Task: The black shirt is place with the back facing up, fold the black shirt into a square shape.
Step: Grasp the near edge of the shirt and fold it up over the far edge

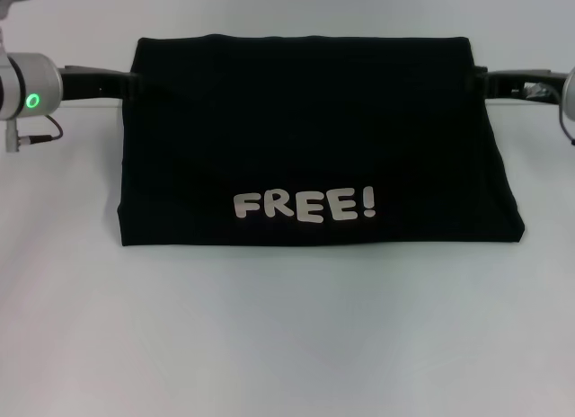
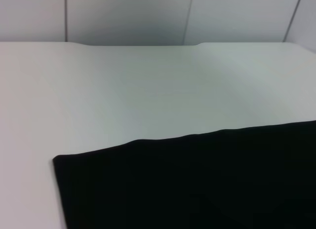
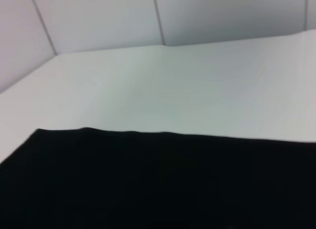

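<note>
Item: the black shirt (image 1: pixel 314 138), lying on the white table (image 1: pixel 287 345), centred before me. It is already doubled into a wide block, lettering "FREE!" (image 1: pixel 305 204) face up near the front edge, sides tucked in, far edge narrower than the near one.

Left gripper (image 1: pixel 126 83): at the shirt's far left corner, fingers running under or into the fabric edge. Right gripper (image 1: pixel 481 80): mirrored at the far right corner. I cannot tell whether either claw is clenched on cloth or released; the tips are hidden against the black fabric, and the wrist views show only shirt and table.

Step in hand, as I judge it: a late fold, both arms at the far corners.

Next move, probably: either let go and back out sideways without dragging the layers, or carry both corners evenly forward to square the block.
</note>
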Controlling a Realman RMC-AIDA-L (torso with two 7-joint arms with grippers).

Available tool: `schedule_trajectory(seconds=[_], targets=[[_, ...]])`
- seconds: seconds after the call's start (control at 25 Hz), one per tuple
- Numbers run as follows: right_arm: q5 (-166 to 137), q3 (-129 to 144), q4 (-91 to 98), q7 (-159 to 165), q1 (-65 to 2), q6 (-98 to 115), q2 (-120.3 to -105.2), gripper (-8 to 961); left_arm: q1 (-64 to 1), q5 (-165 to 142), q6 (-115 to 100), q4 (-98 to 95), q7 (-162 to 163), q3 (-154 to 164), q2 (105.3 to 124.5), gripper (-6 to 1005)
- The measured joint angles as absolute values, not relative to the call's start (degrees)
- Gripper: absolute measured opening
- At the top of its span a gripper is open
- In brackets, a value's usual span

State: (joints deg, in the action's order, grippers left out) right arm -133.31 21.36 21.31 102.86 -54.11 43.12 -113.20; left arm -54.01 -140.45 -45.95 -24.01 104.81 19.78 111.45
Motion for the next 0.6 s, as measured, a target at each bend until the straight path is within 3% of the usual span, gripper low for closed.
schedule_trajectory(seconds=[0.16,0.32,0.48,0.6], targets=[[-133.41,22.07,20.98,102.84,-53.78,41.03,-114.39,53,-54.02,-140.54,-42.57,-24.19,104.2,19.77,112.88,2],[-133.31,24.2,21.72,102.83,-53.18,40.96,-115.01,56,-53.87,-140.42,-40.82,-24.63,102.38,19.77,113.81,183],[-132.71,24.18,25.83,102.84,-51.94,40.76,-116.39,188,-53.53,-140.61,-39.41,-25.32,102.03,19.77,114.09,344],[-129.8,24.37,29.08,102.66,-50.28,42.56,-117.09,303,-52.08,-140.55,-41.42,-28.63,104.09,19.78,114.58,410]])
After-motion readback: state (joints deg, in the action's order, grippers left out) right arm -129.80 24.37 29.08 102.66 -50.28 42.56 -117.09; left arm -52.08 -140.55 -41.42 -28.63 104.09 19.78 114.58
